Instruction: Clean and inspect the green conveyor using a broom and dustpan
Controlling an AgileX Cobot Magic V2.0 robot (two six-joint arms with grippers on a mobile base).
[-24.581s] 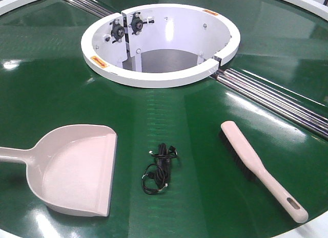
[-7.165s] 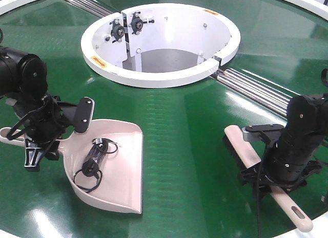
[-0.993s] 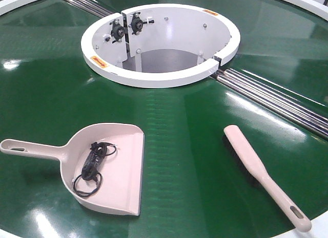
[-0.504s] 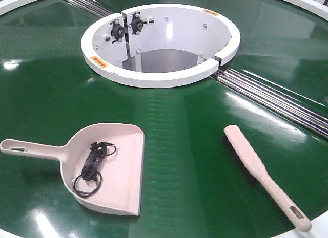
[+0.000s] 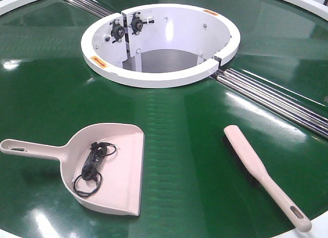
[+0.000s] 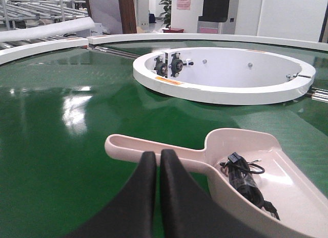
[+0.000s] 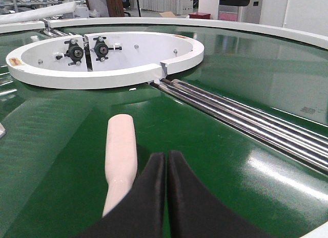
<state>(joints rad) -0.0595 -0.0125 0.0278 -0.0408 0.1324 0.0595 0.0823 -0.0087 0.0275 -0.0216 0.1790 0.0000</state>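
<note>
Since approx. 7 s ago both arms are gone from the front view, and the dustpan (image 5: 105, 169) and the broom (image 5: 264, 174) are lying free on the green conveyor (image 5: 184, 125). In the last second nothing is moving. The black cable bundle (image 5: 92, 166), which was lying loose on the belt between the two tools much earlier, is now sitting inside the pan. My judgement: the sweeping step is done, and only a last inspection of the belt is remaining.

Left fingers (image 6: 154, 158): the two black tips are pressing together, w/ only a thin line between them, and they are holding nothing. The dustpan handle (image 6: 154, 148) is lying just beyond the tips, crossing in front of them; whether it is touching them I cannot tell. The pan w/ the cable (image 6: 246, 184) is lying to the right of the tips.

Right fingers (image 7: 166, 158): also together and empty. The broom back (image 7: 120, 151) is lying just left of the tips and reaching forward, toward the white hub (image 7: 102, 59). The chrome rollers (image 7: 241, 120) are running to the right, well apart from the tips.
</note>
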